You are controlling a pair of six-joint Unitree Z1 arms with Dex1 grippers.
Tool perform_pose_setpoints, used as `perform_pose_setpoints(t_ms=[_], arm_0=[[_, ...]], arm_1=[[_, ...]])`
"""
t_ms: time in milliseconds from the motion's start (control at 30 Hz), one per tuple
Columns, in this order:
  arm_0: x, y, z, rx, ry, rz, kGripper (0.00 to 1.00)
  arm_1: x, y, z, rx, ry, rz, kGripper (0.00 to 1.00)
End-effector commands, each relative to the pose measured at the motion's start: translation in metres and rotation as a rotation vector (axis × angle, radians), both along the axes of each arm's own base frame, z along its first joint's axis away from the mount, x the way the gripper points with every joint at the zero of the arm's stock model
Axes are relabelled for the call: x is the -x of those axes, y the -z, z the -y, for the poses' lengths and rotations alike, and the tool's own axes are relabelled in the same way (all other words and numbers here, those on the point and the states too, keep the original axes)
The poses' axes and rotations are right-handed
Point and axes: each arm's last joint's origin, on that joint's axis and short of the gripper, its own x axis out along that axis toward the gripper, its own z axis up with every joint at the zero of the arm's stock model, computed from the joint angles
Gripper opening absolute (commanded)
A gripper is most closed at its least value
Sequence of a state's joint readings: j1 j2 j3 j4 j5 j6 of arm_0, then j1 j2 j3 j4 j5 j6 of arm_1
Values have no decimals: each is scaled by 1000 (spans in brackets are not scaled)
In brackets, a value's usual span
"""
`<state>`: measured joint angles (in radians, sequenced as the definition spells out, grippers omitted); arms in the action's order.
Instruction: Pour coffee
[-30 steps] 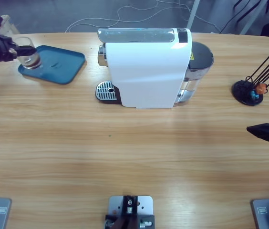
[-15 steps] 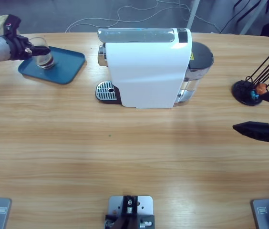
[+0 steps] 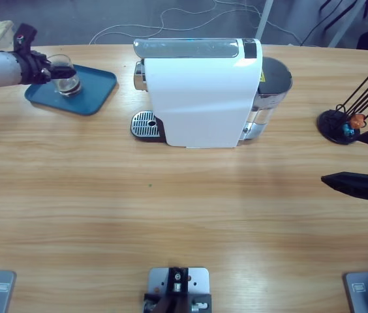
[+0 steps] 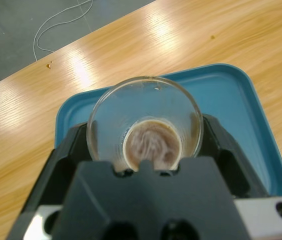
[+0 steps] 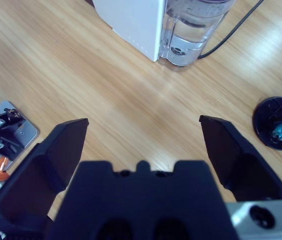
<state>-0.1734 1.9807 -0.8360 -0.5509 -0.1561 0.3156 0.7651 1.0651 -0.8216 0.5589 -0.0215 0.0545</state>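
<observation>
Wooden table (image 3: 171, 215) carries the white coffee machine (image 3: 200, 91) and a blue tray (image 3: 96, 91). My left gripper (image 3: 59, 70) clamps the glass tumbler (image 4: 145, 125) with coffee (image 4: 152, 145) above that tray, further right than before. My right gripper (image 5: 143, 145) gapes wide, holding nothing, mostly cut off.

A: L arm? 
B: Extended in from upper-left edge; left gripper (image 3: 59, 70) clamped on the glass (image 4: 145, 131), held level.

A: R arm? 
B: Seen at right edge; right gripper (image 5: 146, 145) spread wide, nothing held.
</observation>
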Motion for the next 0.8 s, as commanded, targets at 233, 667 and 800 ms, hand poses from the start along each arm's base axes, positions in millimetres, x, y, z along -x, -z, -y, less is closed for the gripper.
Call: perform_pose_setpoints(t_ms=[233,667,800], arm_0=[[-6,15,8,40,44,-53,982],[116,-130,-9,149,-56,110,982],[174,-172,4,195,9,37,982]], arm_1=[[14,-2,12,-5,-7,11,1000],[37,-33,38,-111,71,112,1000],[45,-33,46,-122,84,102,1000]])
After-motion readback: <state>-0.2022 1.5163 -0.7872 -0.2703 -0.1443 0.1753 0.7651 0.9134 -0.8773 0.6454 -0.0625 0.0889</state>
